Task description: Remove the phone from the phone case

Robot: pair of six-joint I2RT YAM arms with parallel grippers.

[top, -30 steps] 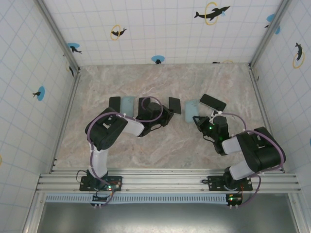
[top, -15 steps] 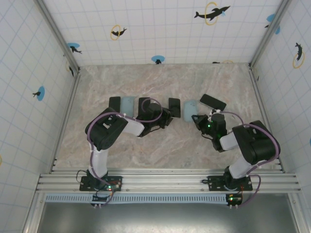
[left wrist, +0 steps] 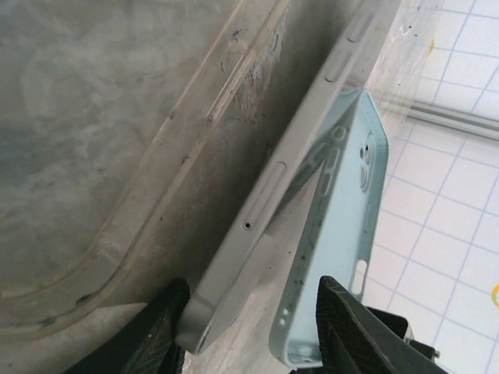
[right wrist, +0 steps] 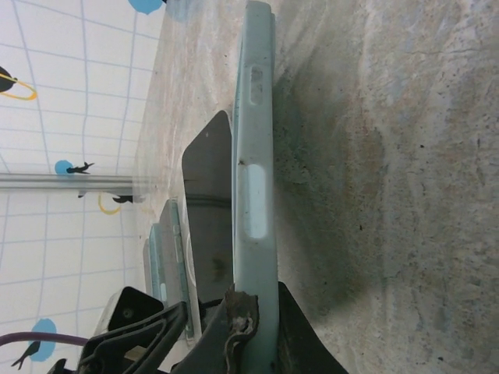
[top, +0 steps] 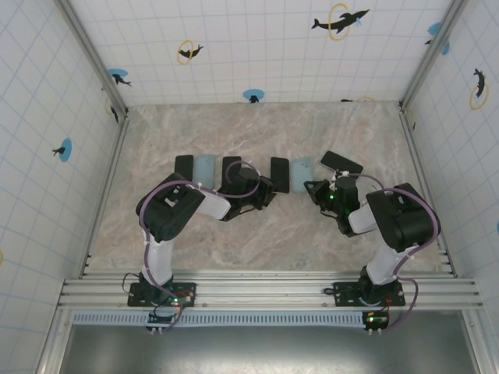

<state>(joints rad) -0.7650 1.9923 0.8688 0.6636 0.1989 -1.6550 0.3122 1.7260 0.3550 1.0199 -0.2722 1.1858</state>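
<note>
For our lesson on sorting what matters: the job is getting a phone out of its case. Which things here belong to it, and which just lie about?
In the job: middle phone; pale blue case beside it; left claw, open; right claw, shut on that case.

Lying about: far-left phone; second case; third phone; tilted phone.

phone case point(top: 302, 168): pale blue | phone point(top: 279, 174): black | table point(top: 273, 234): beige marble | walls point(top: 257, 47): white grid

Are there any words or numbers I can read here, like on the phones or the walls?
None to read.
The walls have dolphin pictures but no writing.
The dark phone and the pale blue case show no letters or numbers.
</note>
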